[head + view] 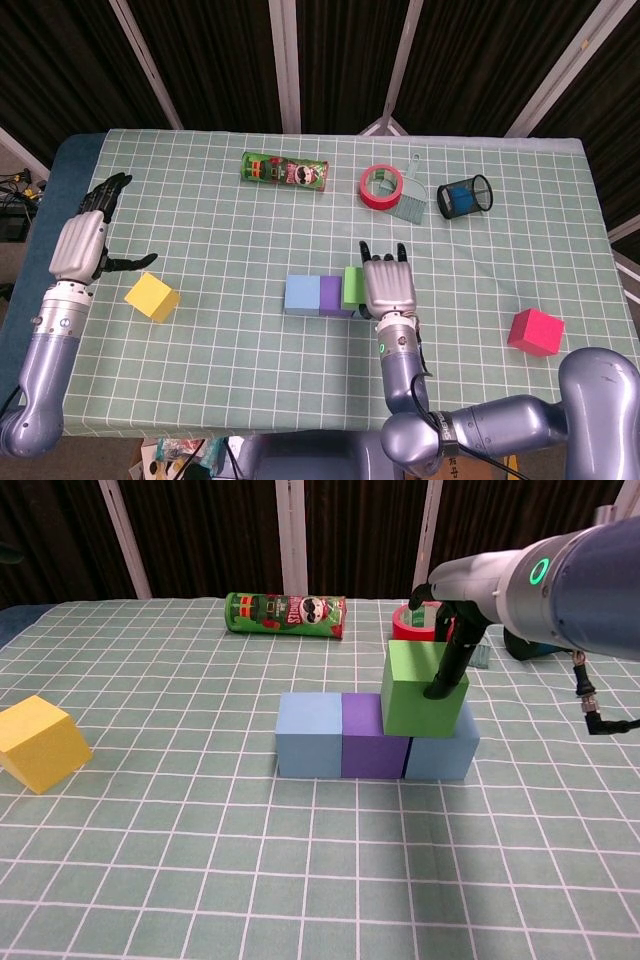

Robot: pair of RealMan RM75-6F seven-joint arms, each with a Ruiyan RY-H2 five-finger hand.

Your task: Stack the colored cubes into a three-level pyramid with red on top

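Head view
- My right hand (388, 285) sits palm-down over the right end of the block row, fingers pointing away from me; from here I cannot tell what they close on.
- My left hand (88, 238) hovers near the table's left edge, fingers spread and holding nothing, just beside the yellow cube (152, 297) but apart from it.
- The light blue cube (301, 295) and the purple cube (331, 295) touch side by side mid-table; the green cube (351, 286) peeks out at my right hand's left side.
- The red cube (536, 331) lies alone, well apart to the right, near the table's front right edge.
- Open cloth lies between the row and the red cube.
- At the back stand a Pringles can (286, 172) on its side, a red tape roll (381, 187), and a black mesh cup (464, 195).

Chest view
- My right hand (452, 630) grips the green cube (422, 689), dark thumb across its near face and another finger behind it.
- The green cube rests upright on the purple cube (374, 735) and a second light blue cube (442, 755), straddling their seam.
- The left light blue cube (309, 735) has nothing on top.
- The yellow cube (38, 742) sits far left.
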